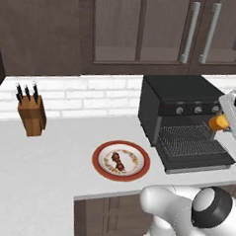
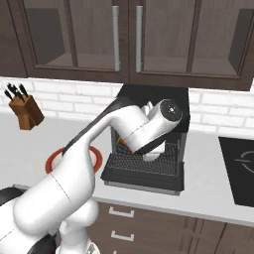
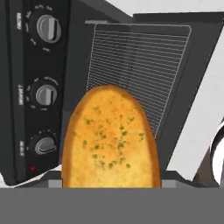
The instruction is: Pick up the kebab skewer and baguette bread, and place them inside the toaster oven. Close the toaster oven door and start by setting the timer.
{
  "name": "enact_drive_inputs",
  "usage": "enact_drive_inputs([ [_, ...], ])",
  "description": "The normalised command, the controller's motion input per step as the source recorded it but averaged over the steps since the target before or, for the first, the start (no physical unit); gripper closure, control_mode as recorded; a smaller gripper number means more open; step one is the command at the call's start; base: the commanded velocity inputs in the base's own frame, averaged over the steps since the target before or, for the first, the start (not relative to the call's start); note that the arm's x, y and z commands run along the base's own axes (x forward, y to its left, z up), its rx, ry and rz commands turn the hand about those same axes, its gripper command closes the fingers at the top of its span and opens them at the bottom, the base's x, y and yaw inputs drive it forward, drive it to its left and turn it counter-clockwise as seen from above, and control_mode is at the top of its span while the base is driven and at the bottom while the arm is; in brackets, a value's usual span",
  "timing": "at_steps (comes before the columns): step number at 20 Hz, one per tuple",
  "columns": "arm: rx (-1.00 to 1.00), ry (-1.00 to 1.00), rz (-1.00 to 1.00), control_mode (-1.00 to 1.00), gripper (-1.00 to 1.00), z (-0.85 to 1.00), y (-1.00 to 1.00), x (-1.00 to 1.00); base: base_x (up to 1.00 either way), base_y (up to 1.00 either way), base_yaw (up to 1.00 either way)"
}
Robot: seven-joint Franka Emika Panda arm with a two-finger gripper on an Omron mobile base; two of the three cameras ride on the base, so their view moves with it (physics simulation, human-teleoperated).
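My two-finger gripper point(image 1: 224, 122) is clamped on the baguette bread point(image 1: 219, 121), a short golden-orange loaf piece with a paler, herb-flecked top. In the left base view the loaf sits at the end of my white arm, in front of the open mouth of the toaster oven point(image 1: 177, 91) and above its wire rack point(image 1: 190, 140). In the hand view the loaf point(image 3: 109, 140) rises from the bottom, and the finger tips themselves show on either side of it.

The toaster oven is a boxy black countertop unit standing on the pale grey counter point(image 1: 53, 150) against the white brick backsplash point(image 1: 86, 96). The toaster oven door point(image 1: 199, 162), a black rectangular panel hinged at its bottom edge, is dropped down to lie level in front of the cavity. A row of small silver knobs point(image 1: 197, 110) runs along the panel above the opening; in the hand view three of these knobs point(image 3: 46, 94) appear stacked along the left side.

The kebab skewer point(image 1: 119, 161), a thin stick with dark red-brown meat chunks, lies on a round red-rimmed plate point(image 1: 100, 161) on the counter, to the left of the oven and apart from it.

A wooden knife block point(image 1: 32, 114) holding dark-handled knives stands near the backsplash, well apart from the plate. Dark wood wall cabinets point(image 1: 145, 32) with glass doors and silver bar handles hang above the counter.
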Motion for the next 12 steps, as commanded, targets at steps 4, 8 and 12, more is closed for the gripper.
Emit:
enact_drive_inputs([
  [4,0.09,-0.26,-0.4,-1.0,1.0,-0.28,0.0,0.0,0.0,0.0,0.0],
  [8,0.1,-0.2,-0.35,-1.0,1.0,-0.24,0.0,0.03,0.0,0.0,0.0],
  [12,0.0,-0.01,-0.01,-1.0,1.0,0.0,0.0,0.39,0.0,0.0,0.0],
])
